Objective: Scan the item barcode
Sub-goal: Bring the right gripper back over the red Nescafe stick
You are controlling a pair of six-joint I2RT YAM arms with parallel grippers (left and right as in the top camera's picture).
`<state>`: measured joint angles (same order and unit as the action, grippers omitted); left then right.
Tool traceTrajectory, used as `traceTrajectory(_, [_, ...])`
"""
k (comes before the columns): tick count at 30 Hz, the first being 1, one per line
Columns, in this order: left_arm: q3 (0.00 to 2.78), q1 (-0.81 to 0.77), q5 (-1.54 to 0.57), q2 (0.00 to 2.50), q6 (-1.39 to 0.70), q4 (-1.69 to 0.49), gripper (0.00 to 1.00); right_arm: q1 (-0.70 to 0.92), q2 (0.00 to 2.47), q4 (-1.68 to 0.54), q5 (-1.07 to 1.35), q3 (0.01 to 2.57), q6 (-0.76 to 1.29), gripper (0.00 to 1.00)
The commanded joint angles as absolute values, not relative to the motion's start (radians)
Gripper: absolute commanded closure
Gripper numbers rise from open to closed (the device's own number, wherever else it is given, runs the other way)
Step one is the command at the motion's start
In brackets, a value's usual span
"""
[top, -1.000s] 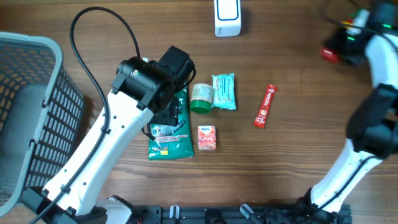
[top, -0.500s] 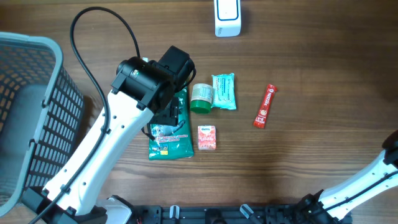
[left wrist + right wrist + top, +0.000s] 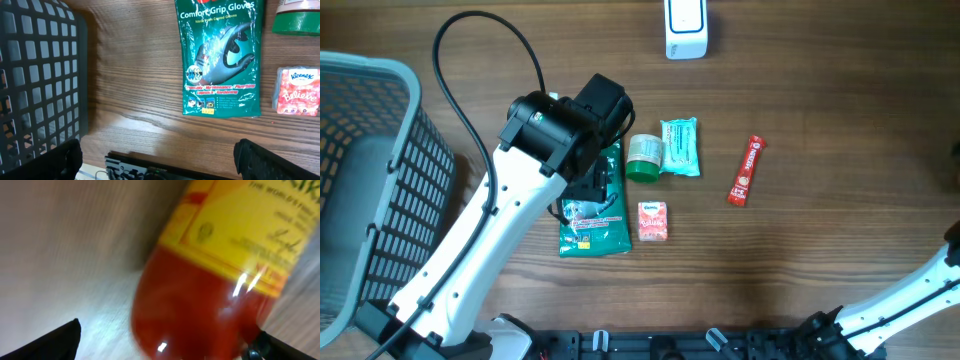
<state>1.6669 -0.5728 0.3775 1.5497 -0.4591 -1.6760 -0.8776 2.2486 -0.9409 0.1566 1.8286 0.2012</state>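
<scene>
1. Five small goods lie on the wooden tabletop (image 3: 820, 100), one of each: a Comfort Grip Gloves packet (image 3: 222, 55), a Kleenex tissue pack (image 3: 297, 92), a green-lidded jar (image 3: 643, 155), a teal packet (image 3: 680, 147) and a red stick sachet (image 3: 745, 171).
2. The jar and the teal packet touch side by side. The tissue pack lies just beside the glove packet's lower corner. The sachet lies apart, to their right.
3. One white scanner (image 3: 686, 28) stands at the top edge of the overhead view, and one grey mesh basket (image 3: 420, 200) stands at the left.
4. The left hand (image 3: 160, 160) hovers over the glove packet, its two fingers spread wide with nothing between them.
5. A sixth item, one red bottle (image 3: 200, 295) with a yellow label, shows only in the right wrist view, blurred and very close. It sits between the two fingers of the right hand (image 3: 165, 340), which stand wide apart, with a gap between the bottle and one finger.
</scene>
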Motion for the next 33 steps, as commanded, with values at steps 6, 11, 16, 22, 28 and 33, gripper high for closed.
traceTrajectory(6, [1.665, -0.569, 0.394, 1.531, -0.476, -1.676, 0.00, -0.715, 1.980, -1.094, 0.402, 1.888, 0.336, 0.00])
traceTrajectory(11, [1.665, -0.569, 0.394, 1.531, -0.476, -1.676, 0.00, -0.429, 1.861, -1.290, 0.402, 1.888, 0.366, 0.00])
traceTrajectory(16, [1.665, -0.569, 0.394, 1.531, -0.476, -1.676, 0.00, -0.064, 1.847, -1.327, 0.402, 1.888, 0.560, 0.00])
traceTrajectory(22, [1.665, -0.569, 0.394, 1.531, -0.476, -1.676, 0.00, 0.247, 1.845, -1.270, 0.398, 1.888, 0.639, 0.00])
traceTrajectory(28, [1.665, -0.569, 0.394, 1.531, -0.476, -1.676, 0.00, 0.334, 1.845, -1.289, 0.397, 1.888, 0.631, 0.00])
traceTrajectory(33, [1.665, -0.569, 0.394, 1.531, -0.476, -1.676, 0.00, 0.332, 1.824, -1.343, 0.392, 1.888, 0.583, 0.01])
